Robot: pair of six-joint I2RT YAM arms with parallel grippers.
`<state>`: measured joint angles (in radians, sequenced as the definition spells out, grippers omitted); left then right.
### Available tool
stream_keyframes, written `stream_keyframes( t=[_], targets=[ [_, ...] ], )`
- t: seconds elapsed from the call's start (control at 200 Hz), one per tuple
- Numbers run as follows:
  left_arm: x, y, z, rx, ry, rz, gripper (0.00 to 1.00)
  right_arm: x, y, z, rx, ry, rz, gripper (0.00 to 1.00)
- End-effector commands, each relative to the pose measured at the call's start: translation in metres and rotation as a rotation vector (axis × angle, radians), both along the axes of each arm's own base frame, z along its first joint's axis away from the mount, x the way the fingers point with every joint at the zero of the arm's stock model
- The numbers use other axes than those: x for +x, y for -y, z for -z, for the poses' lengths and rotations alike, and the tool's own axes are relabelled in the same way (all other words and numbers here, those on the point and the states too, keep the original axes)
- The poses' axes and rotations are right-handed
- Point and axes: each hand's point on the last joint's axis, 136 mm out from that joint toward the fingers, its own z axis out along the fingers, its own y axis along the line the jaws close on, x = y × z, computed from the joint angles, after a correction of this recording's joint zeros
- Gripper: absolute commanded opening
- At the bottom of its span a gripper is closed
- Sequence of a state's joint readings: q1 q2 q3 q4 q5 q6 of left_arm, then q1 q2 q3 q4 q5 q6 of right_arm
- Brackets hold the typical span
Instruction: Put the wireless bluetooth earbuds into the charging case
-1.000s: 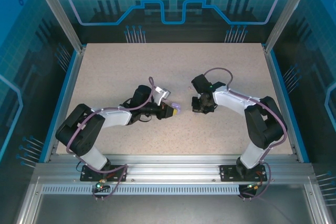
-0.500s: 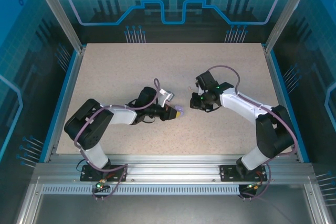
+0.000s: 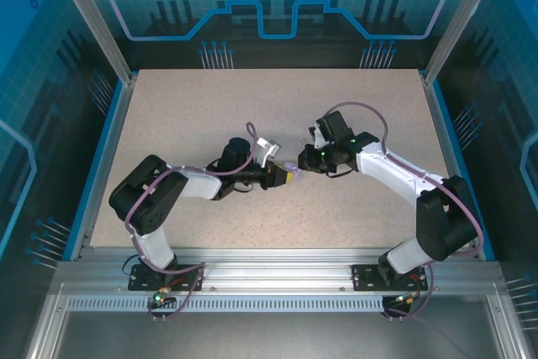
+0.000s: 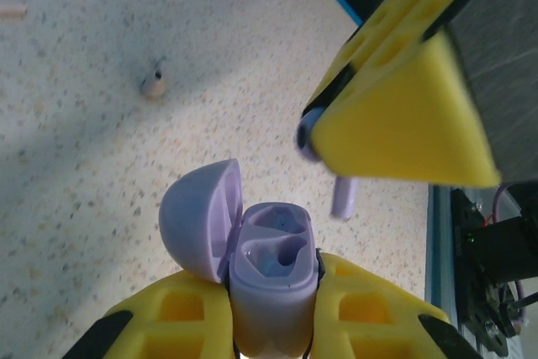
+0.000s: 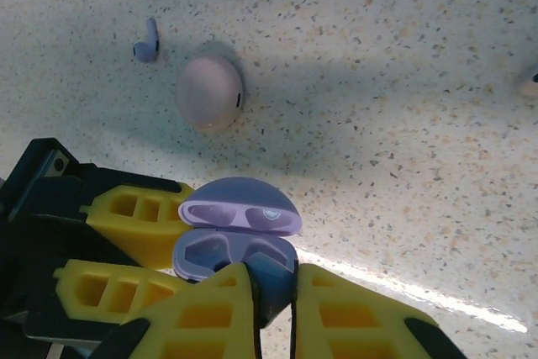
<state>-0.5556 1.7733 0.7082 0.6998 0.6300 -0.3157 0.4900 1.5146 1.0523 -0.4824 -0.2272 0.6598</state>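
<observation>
Arms closer together now. My left gripper (image 4: 273, 313) clamps the open purple case (image 4: 271, 262); my right gripper (image 5: 273, 292) pinches a purple earbud (image 4: 345, 197) just beyond my left fingertips (image 4: 172, 313).

Drew left gripper (image 3: 289, 176) and right gripper (image 3: 305, 161) together (within 1 second), each farther from the table's (image 3: 168, 115) side edges.

Bright even light, soft shadows, blurred foreground.
</observation>
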Motion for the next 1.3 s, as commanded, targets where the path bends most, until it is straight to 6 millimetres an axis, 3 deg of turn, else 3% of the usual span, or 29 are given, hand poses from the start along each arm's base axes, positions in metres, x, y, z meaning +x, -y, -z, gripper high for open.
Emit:
stream_keyframes(
  t=[0.0,0.395,0.7,1.296],
  targets=[
    [-0.009,0.007,-0.011,-0.056,0.06,0.057,0.08,0.0,-0.007,-0.016,0.047,0.042,-0.034,0.14],
    [-0.013,0.007,-0.014,-0.041,0.099,0.081,0.08,0.002,-0.008,-0.037,0.074,0.099,-0.038,0.15],
    [-0.019,0.012,-0.027,-0.077,0.129,0.112,0.08,0.001,-0.008,-0.037,0.065,0.104,-0.043,0.15],
    [-0.016,0.014,-0.035,-0.094,0.11,0.105,0.08,0.0,-0.012,-0.034,0.05,0.102,-0.06,0.15]
  ],
)
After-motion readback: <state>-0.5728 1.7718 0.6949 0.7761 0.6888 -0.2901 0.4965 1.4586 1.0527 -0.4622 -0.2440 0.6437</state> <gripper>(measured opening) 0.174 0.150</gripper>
